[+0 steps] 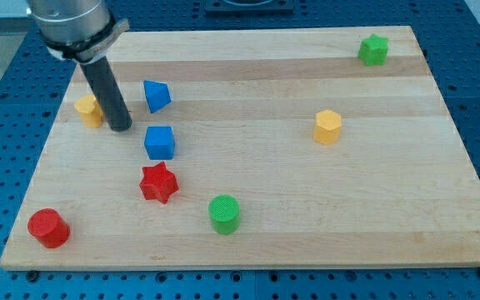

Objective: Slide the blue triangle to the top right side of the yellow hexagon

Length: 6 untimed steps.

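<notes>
A: So, where sat my tip (120,129)?
B: Upper left of wooden board (307,217), w/ rod standing nearly upright. Pressed close to right side of a yellow block (88,109), partly hidden behind rod, shape not readable; touching or not, couldn't tell.

A: And blue triangle (157,95)?
B: Just right of rod, a bit toward view's top from tip. Apart from tip, a small gap of bare wood between. Blue cube (160,142) lay below triangle, to lower right of tip, near but not touching.

A: Yellow hexagon (327,127)?
B: Well apart, right of centre, alone. Triangle far to its left, roughly 1 band of wood higher.

A: Held anything?
B: Nope. No jaws at all, just plain rod, so nothing gripped, nothing opened or closed.

A: Rest of blocks?
B: Red star (158,183) under blue cube, near it. Red cylinder (48,228) at bottom left corner. Green cylinder (224,214) near bottom edge, right of star. Green star (373,50) at top right corner. 8 blocks seen in all.
</notes>
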Available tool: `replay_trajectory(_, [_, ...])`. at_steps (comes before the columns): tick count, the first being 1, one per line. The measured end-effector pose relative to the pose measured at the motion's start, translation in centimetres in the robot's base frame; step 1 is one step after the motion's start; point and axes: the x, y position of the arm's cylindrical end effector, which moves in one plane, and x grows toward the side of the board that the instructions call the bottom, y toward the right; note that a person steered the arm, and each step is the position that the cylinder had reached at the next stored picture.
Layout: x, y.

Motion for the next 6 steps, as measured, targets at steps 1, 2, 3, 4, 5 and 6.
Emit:
replay_trajectory(1, [-3.8, 0.1])
replay_trajectory(2, [-3.8, 0.1])
replay_trajectory(3, [-3.8, 1.2])
replay_trajectory(4, [-3.8, 6.3])
replay_trajectory(5, [-3.8, 12.3])
replay_trajectory(6, [-3.8, 18.5])
